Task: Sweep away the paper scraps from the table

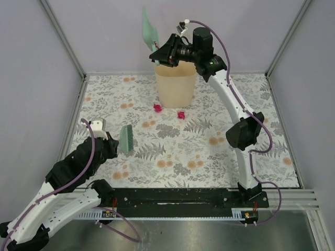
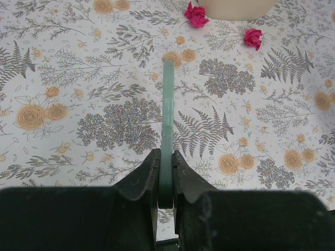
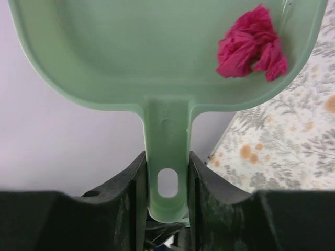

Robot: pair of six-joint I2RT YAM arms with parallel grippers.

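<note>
Dustpan (image 3: 157, 57) with one paper scrap (image 3: 252, 43)

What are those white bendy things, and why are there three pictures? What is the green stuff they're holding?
The white bendy things are two robot arms. One picture is taken from above; the other two come from small cameras on each arm's wrist. The left gripper pinches a green brush. The right gripper holds a green dustpan up above a beige bin, and one red paper scrap sits in the pan. On the flowery table, two more paper scraps lie by the bin.
</note>
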